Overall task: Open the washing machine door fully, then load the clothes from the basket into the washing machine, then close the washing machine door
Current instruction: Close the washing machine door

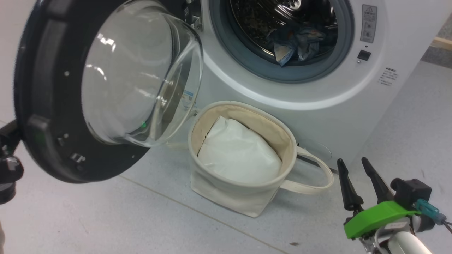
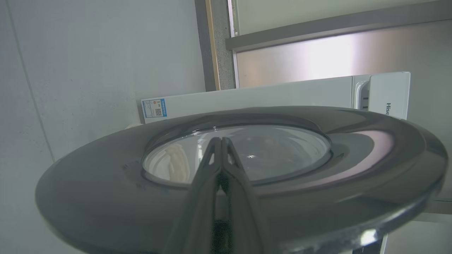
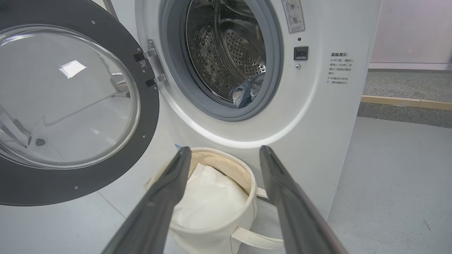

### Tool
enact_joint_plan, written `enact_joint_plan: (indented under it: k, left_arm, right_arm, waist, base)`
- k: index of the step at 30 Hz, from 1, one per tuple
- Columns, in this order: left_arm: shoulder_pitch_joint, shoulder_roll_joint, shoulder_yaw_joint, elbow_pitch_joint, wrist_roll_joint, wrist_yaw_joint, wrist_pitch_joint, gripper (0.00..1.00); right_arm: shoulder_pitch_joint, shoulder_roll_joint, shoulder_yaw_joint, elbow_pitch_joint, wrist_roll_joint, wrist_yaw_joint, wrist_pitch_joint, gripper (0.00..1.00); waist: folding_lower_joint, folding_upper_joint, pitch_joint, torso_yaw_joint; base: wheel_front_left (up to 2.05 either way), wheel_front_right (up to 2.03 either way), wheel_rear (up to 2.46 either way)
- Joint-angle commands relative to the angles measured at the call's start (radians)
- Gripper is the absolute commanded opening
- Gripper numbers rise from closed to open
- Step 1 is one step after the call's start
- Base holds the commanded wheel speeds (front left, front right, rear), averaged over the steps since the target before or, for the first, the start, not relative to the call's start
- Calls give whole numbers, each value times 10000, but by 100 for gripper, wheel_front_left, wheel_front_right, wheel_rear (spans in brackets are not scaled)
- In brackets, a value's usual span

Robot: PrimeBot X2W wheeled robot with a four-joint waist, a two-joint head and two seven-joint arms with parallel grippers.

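Blue clothes [image 1: 298, 44] in white washing machine [image 1: 353, 98]; cream basket [image 1: 243, 197].

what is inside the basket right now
A plain white pillow-like bundle fills most of the basket, resting against its cream inner wall. Whatever lies beneath the bundle is covered and cannot be seen.

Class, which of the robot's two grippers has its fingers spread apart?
The right gripper: its fingers stand wide apart, while the left gripper has them pressed together over the washing machine door.

Head downward, wrists close (door [image 1: 39, 116] shared)
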Motion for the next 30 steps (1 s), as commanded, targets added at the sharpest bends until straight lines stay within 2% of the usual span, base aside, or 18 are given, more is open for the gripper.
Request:
enact_joint_plan:
  k: [1,9,18,24,30]
  left_arm:
    - [-144,369,-23,-286,-48,-94,161,0]
    - [371,-245,-658,-1008,-16,-140,1805,0]
    - [1324,-1161,-1277,-2703,-27,-123,3003,0]
    - [2140,-1805,-1634,-4475,32,383,3680,0]
    - [3191,-2424,-1872,-6712,85,1184,4105,0]
  right_arm:
    - [-97,-32,126,-269,-1,6,-124,100]
    - [55,82,91,-266,9,6,-124,100]
    - [307,206,88,-293,90,6,-124,100]
    - [373,304,89,-357,91,6,-124,100]
    - [412,362,80,-360,80,6,-124,100]
  waist:
    - [1,0,-40,35]
    - [1,0,-318,241]
    - [1,0,-753,245]
    - [1,0,-886,-120]
    - [1,0,-969,-696]
  base:
    - [0,0,0]
    - [0,0,0]
    - [0,0,0]
    - [0,0,0]
    - [0,0,0]
